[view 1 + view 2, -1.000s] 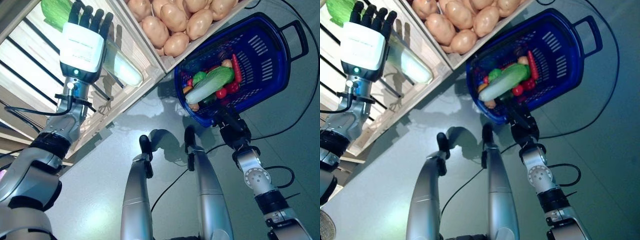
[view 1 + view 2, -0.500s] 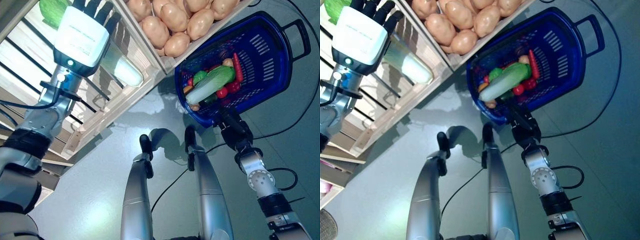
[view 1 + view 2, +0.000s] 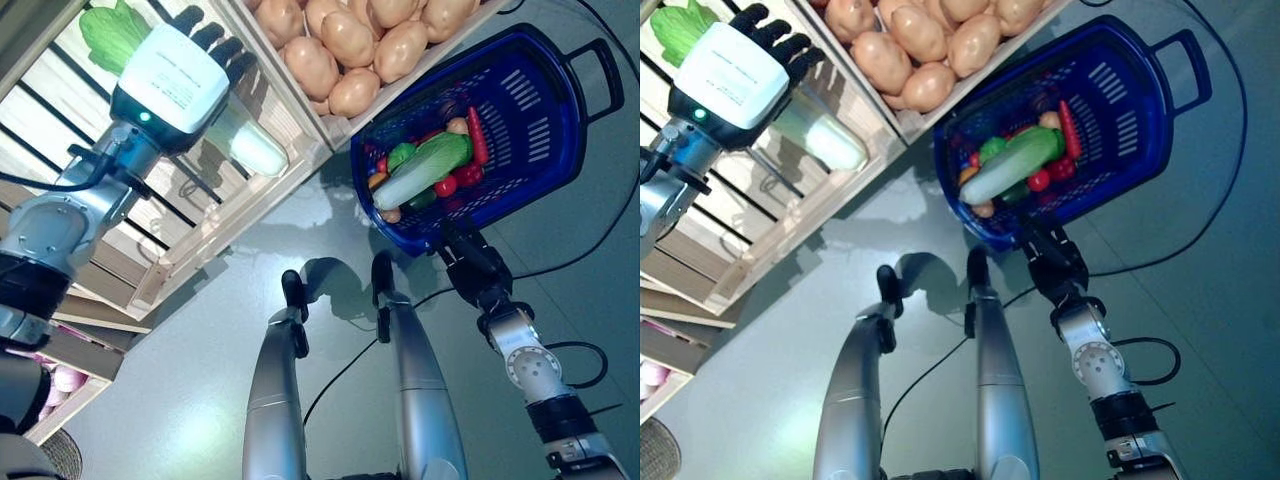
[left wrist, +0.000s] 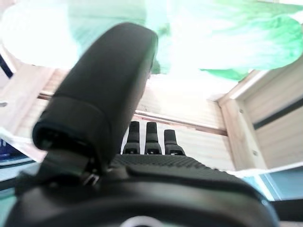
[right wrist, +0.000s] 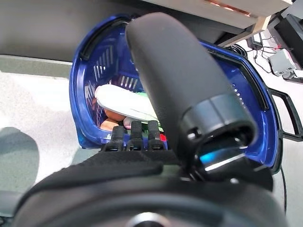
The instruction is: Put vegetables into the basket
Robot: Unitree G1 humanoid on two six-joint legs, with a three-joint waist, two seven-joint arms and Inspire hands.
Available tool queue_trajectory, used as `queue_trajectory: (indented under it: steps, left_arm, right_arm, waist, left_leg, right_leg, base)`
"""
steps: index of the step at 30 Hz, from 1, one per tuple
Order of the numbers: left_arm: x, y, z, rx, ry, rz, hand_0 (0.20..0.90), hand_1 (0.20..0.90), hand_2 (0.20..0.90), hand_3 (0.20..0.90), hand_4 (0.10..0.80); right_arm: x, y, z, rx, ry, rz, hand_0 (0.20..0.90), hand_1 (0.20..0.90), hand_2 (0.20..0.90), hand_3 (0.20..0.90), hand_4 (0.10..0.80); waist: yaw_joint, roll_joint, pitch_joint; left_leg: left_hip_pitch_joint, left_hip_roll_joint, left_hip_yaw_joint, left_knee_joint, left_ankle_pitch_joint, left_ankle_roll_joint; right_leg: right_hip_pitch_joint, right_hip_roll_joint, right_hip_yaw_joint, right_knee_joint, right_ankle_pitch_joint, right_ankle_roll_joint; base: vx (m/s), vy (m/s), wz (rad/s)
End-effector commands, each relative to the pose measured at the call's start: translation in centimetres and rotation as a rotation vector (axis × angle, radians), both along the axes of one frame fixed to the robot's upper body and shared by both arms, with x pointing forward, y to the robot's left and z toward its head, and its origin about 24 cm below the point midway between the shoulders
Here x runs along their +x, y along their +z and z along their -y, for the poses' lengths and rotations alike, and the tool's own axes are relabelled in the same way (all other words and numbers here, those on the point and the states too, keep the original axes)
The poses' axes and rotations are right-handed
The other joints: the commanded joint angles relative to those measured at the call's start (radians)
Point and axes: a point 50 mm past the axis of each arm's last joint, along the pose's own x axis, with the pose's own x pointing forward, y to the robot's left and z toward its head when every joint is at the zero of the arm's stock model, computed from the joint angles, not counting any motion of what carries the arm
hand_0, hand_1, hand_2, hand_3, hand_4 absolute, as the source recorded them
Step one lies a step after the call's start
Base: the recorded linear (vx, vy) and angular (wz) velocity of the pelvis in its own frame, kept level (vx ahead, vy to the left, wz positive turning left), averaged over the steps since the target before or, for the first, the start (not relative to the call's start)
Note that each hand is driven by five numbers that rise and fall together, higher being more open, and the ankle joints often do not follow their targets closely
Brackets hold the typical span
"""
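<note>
Wooden shelf point(image 3: 215, 215) of crates, grey floor point(image 3: 200, 340) before me.
Potatoes point(image 3: 345, 40) fill one crate; a pale cabbage point(image 3: 250, 150) lies in the next.

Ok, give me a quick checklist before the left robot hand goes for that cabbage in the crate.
1. Left robot hand open, holding nothing: ok.
2. Left robot hand over the cabbage in the wooden crate: ok.
3. Fingers touching the cabbage: cannot tell.
4. Right robot hand at the blue basket rim: ok; its grip: open.
5. Room in the basket beside the vegetables already inside: ok.
6. Potatoes in the neighbouring compartment, out of the way: ok.
</note>
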Motion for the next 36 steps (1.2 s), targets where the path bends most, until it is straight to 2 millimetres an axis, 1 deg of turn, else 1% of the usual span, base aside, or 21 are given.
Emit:
queue_trajectory:
  steps: [1,3,5,10,16,19,21,30,33,36]
  left_arm:
    - [-1.8,4.2,0.8,-0.049,-0.035,0.065,0.900,0.900,0.900,0.900,0.800]
    - [-1.7,4.1,0.6,-0.073,-0.002,0.028,0.900,0.900,0.900,0.900,0.800]
    - [-1.8,4.1,0.6,-0.087,0.011,0.036,0.900,0.900,0.900,0.900,0.800]
    - [-2.4,4.9,0.5,-0.104,0.039,0.107,0.900,0.900,0.900,0.900,0.800]
    - [-2.9,5.2,-0.4,-0.134,0.054,0.166,0.900,0.900,0.900,0.900,0.800]
    - [-3.2,5.3,-0.5,-0.141,0.059,0.164,0.900,0.900,0.900,0.900,0.800]
    - [-3.3,5.1,-0.6,-0.187,0.053,0.133,0.900,0.900,0.900,0.900,0.800]
    - [-2.6,3.5,-0.8,-0.261,0.137,-0.024,0.900,0.900,0.900,0.900,0.800]
    - [-2.5,3.2,-0.7,-0.262,0.144,-0.034,0.900,0.900,0.900,0.900,0.800]
    - [-2.6,3.4,-0.7,-0.248,0.140,0.002,0.900,0.900,0.900,0.900,0.800]
  right_arm:
    - [-1.0,3.5,1.5,-0.094,0.011,0.197,0.900,0.900,0.900,0.900,0.800]
    - [-1.1,3.5,1.6,-0.099,0.012,0.195,0.900,0.900,0.900,0.900,0.800]
    - [-1.1,3.4,1.6,-0.099,0.011,0.193,0.900,0.900,0.900,0.900,0.800]
    - [-1.4,3.1,1.6,-0.095,0.013,0.197,0.900,0.900,0.900,0.900,0.800]
    - [-1.7,2.6,1.8,-0.089,0.010,0.194,0.900,0.900,0.900,0.900,0.800]
    - [-1.9,2.4,1.8,-0.087,0.011,0.193,0.900,0.900,0.900,0.900,0.800]
    - [-2.0,2.3,1.8,-0.086,0.010,0.189,0.900,0.900,0.900,0.900,0.800]
    - [-2.1,2.1,1.4,-0.086,0.018,0.189,0.900,0.900,0.900,0.900,0.800]
    - [-2.0,2.2,1.3,-0.085,0.018,0.190,0.900,0.900,0.900,0.900,0.800]
    - [-2.0,2.3,1.4,-0.083,0.016,0.193,0.900,0.900,0.900,0.900,0.800]
  waist:
    - [-0.007,0.030,0.000]
    - [-0.006,0.032,0.000]
    - [-0.005,0.033,0.000]
    - [0.001,0.033,0.000]
    - [0.008,0.034,0.000]
    - [0.012,0.036,0.000]
    - [0.014,0.037,0.000]
    - [0.015,0.037,0.000]
    - [0.015,0.038,0.000]
    - [0.017,0.038,0.000]
  left_leg:
    - [0.040,-0.032,0.017,-0.082,0.040,-0.008]
    - [0.038,-0.031,0.017,-0.083,0.043,-0.009]
    - [0.041,-0.033,0.017,-0.086,0.044,-0.008]
    - [0.040,-0.032,0.015,-0.086,0.045,-0.006]
    - [0.042,-0.033,0.014,-0.082,0.045,-0.004]
    - [0.046,-0.034,0.013,-0.083,0.045,-0.002]
    - [0.046,-0.034,0.012,-0.084,0.046,-0.002]
    - [0.052,-0.038,0.011,-0.094,0.050,0.002]
    - [0.051,-0.038,0.011,-0.096,0.053,0.002]
    - [0.052,-0.037,0.010,-0.096,0.053,0.003]
  right_leg:
    - [0.108,0.009,-0.023,-0.068,0.008,0.007]
    - [0.109,0.006,-0.024,-0.071,0.009,0.006]
    - [0.113,0.008,-0.023,-0.075,0.009,0.005]
    - [0.114,0.002,-0.028,-0.076,0.008,0.003]
    - [0.118,0.000,-0.033,-0.070,0.005,0.000]
    - [0.122,-0.002,-0.037,-0.071,0.003,-0.001]
    - [0.122,-0.003,-0.039,-0.070,0.003,-0.002]
    - [0.132,-0.003,-0.041,-0.079,0.002,-0.002]
    - [0.131,-0.004,-0.043,-0.078,0.002,-0.003]
    - [0.132,-0.006,-0.045,-0.077,0.001,-0.004]
  base:
    - [0.000,0.000,0.00]
    - [0.001,0.007,-0.02]
    - [0.000,0.000,0.00]
    - [0.000,0.000,0.00]
    - [0.000,0.000,0.00]
    - [0.001,-0.001,0.01]
    - [0.002,-0.002,0.06]
    - [0.000,0.000,0.00]
    - [0.000,0.000,0.00]
    - [0.000,0.000,0.00]
